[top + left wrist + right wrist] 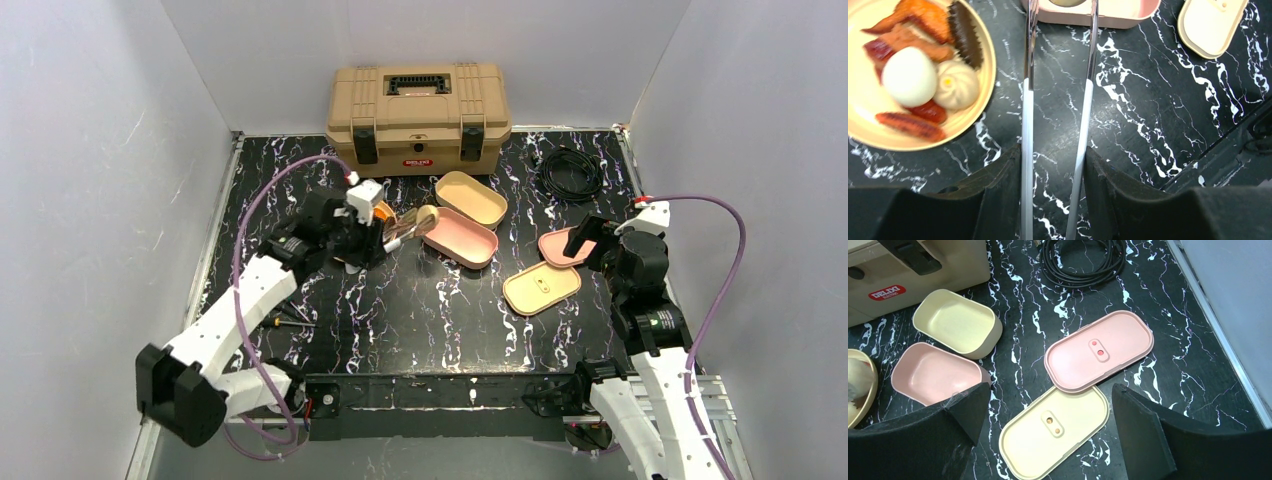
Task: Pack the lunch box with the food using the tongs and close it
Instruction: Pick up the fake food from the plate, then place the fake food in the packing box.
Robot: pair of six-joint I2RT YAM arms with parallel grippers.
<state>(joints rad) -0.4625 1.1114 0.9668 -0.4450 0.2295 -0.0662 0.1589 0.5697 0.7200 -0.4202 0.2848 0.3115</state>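
My left gripper [1053, 150] is shut on the silver tongs [1027, 125], one arm against each finger. The tong tips pinch a round tan piece [1066, 2] over the pink lunch box tray [460, 237]. Left of the tongs, a cream plate [860, 100] holds the food: a white egg [909, 76], a tan bun [955, 85], orange-red chunks [923, 15] and a dark brown piece [964, 32]. The cream tray [471, 198] sits empty behind the pink one. My right gripper [1050, 390] hangs open above the cream lid [1055, 437] and the pink lid [1098, 350].
A tan toolbox [418, 115] stands at the back centre, close behind the trays. A coiled black cable [570, 172] lies at the back right. Walls close off the table on the left, the right and the back.
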